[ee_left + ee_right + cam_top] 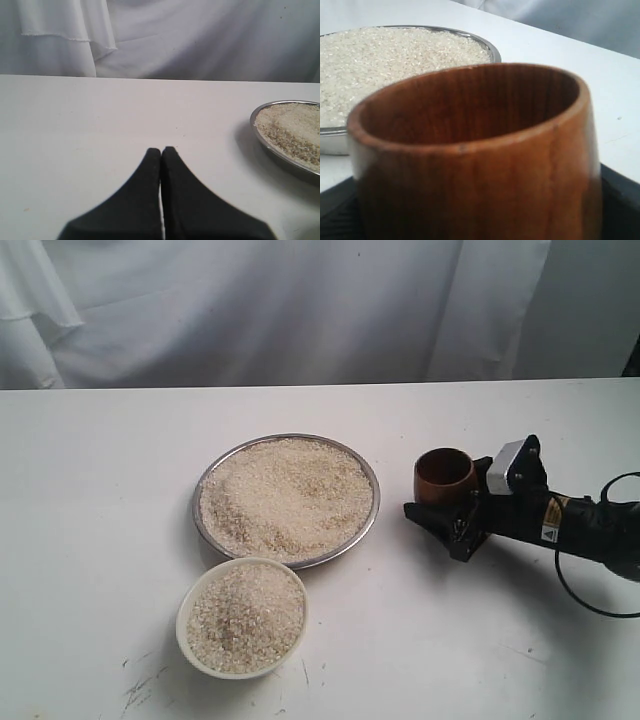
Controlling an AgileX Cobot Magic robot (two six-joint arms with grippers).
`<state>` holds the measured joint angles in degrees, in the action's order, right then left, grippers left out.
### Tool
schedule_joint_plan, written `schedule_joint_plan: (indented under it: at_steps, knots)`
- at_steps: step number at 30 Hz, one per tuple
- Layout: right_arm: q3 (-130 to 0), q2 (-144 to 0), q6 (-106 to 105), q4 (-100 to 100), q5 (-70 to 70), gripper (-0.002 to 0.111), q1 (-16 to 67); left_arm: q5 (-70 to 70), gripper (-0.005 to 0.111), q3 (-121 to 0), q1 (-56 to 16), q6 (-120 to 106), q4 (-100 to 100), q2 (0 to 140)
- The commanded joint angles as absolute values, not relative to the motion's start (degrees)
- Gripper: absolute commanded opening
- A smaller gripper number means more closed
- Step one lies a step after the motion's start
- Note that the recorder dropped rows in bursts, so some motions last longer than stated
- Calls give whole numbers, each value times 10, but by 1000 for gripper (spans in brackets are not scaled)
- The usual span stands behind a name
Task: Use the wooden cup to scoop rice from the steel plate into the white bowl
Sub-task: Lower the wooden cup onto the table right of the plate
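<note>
White cloth (300, 310) hangs behind a plain white table (90, 540). Well left of the steel plate (375, 515) and outside the exterior view, the left claw (161, 155) has its tips pressed together on nothing. Rice (285, 495) heaps the plate, and the white bowl (182, 625) touching its near rim is already well filled. Right of the plate, near but apart, the wooden cup (444, 475) stands mouth up, clamped in the right claw (440, 502). The scoop should therefore run leftward from that arm.

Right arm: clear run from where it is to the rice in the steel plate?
Probably yes. The right gripper holds the wooden cup just right of the steel plate, with only bare table between them. The rice lies open, and the white bowl sits off that line, by the plate's near edge.
</note>
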<state>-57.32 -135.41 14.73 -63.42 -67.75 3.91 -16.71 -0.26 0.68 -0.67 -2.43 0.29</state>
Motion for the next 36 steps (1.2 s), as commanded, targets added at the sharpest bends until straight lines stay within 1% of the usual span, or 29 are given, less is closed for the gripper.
schedule_joint_plan:
  at_steps: [1, 11, 13, 16, 19, 22, 23, 24, 25, 27, 36]
  knots:
    - [-576, -1359, 148, -639, -692, 0, 45, -163, 0, 0, 6, -5, -25, 0]
    - [-576, -1359, 157, -592, -687, 0, 73, -163, 0, 0, 6, -5, -25, 0]
    - [-576, -1359, 157, -587, -686, 2, 80, -163, 0, 0, 6, -5, -25, 0]
    - [-576, -1359, 158, -575, -673, 12, 88, -163, 0, 0, 6, -5, -25, 0]
    - [-576, -1359, 159, -570, -658, 29, 89, -163, 0, 0, 6, -5, -25, 0]
    - [-576, -1359, 177, -564, -657, 53, 89, -163, 0, 0, 6, -5, -25, 0]
    - [-576, -1359, 185, -543, -657, 69, 89, -163, 0, 0, 6, -5, -25, 0]
    - [-576, -1359, 190, -532, -657, 74, 89, -163, 0, 0, 6, -5, -25, 0]
    - [-576, -1359, 210, -509, -657, 84, 89, -163, 0, 0, 6, -5, -25, 0]
    - [-576, -1359, 230, -486, -657, 88, 89, -163, 0, 0, 6, -5, -25, 0]
    - [-576, -1346, 239, -519, -659, 88, 89, -163, 0, 0, 6, -5, -25, 0]
